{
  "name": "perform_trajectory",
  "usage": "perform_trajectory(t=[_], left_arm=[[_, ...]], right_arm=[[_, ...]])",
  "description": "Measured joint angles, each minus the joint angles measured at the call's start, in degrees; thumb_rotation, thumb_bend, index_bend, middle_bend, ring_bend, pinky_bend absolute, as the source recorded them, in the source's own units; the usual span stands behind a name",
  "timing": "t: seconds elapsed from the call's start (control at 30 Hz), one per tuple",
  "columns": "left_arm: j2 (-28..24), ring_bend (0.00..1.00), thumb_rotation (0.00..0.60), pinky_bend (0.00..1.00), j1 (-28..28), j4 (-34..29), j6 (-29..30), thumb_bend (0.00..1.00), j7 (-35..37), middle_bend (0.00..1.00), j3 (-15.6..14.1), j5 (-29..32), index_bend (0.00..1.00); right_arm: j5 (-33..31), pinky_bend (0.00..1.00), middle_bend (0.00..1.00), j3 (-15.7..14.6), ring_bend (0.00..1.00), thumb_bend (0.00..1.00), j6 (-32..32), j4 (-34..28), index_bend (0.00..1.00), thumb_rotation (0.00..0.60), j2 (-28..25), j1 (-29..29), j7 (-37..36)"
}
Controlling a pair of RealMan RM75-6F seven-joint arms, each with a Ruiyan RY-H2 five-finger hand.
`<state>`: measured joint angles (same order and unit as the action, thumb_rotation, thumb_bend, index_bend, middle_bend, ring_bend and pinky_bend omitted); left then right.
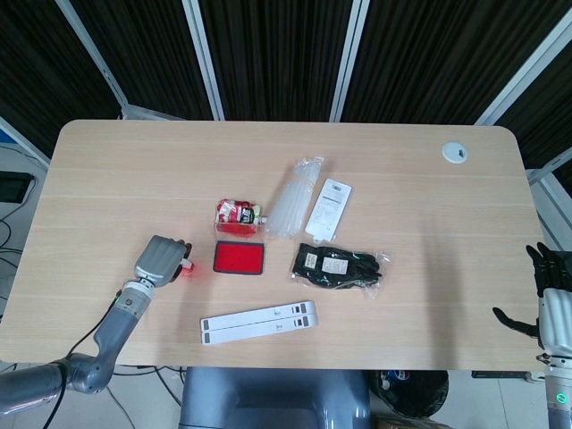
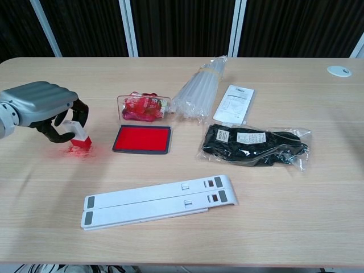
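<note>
The left hand point(image 2: 42, 108) sits at the left of the tabletop point(image 2: 182, 233), palm down, its fingers point(image 2: 77, 114) curled around a small stamp point(image 2: 78, 136) with a white handle and red base. The stamp is gripped and tilted, its red base low over the tabletop; whether it touches the surface cannot be told. A faint red mark point(image 2: 77, 152) shows on the wood just below it.

Just to the right of the stamp lies a red ink pad point(image 2: 142, 139) in a dark frame, apart from the hand. Behind the pad stands a clear box of red items point(image 2: 144, 107). A bundle of clear sticks point(image 2: 199, 91), a white card point(image 2: 236, 103) and a bagged black item point(image 2: 256, 145) lie further right. A folded white stand point(image 2: 156, 201) lies near the front edge.

The right hand point(image 1: 552, 299) hangs off the right end of the tabletop in the head view, fingers apart, holding nothing.
</note>
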<state>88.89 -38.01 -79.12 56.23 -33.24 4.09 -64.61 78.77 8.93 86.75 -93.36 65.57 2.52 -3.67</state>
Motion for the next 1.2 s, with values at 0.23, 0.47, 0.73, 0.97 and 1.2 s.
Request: perform_trajectory(t=[0.23,0.47,0.73,0.97,1.2], left_arm=[[1.3,0.62,0.600,0.68,-1.0,-0.8,1.2,0.56,-1.3,0.75,1.3,-0.3,0.75],[4.6,0.63,0.600,0.69,-3.5,-1.1,1.5,0.56,-6.8,0.76,3.6,2.3,0.76],[9.2,0.63,0.600,0.69,-6.9,-0.5,1.4,0.56,-14.5,0.76,5.2,7.6,0.77],[13.1,0.63,0.600,0.69,-10.1,0.9,1.5,0.56,-19.4,0.76,6.3,11.9,0.77],[14.6,0.63,0.600,0.69,-11.7,2.5,1.3,0.57,-20.5,0.76,6.7,14.0,0.77]], right_arm=[[-0.1,0.18,0.00,0.0,0.00,0.06,-0.1,0.1,0.00,0.600,0.0,0.0,-0.3],[-0.2,0.18,0.00,0.1,0.00,0.06,-0.3,0.2,0.00,0.600,0.0,0.1,-0.4],[-0.4,0.18,0.00,0.2,0.00,0.06,-0.4,0.2,0.00,0.600,-0.1,0.1,-0.6],[-0.6,0.18,0.00,0.2,0.00,0.06,-0.6,0.2,0.00,0.600,-0.1,0.1,-1.0],[-0.7,0.18,0.00,0.2,0.00,0.06,-0.8,0.1,0.00,0.600,-0.2,0.1,-1.3]])
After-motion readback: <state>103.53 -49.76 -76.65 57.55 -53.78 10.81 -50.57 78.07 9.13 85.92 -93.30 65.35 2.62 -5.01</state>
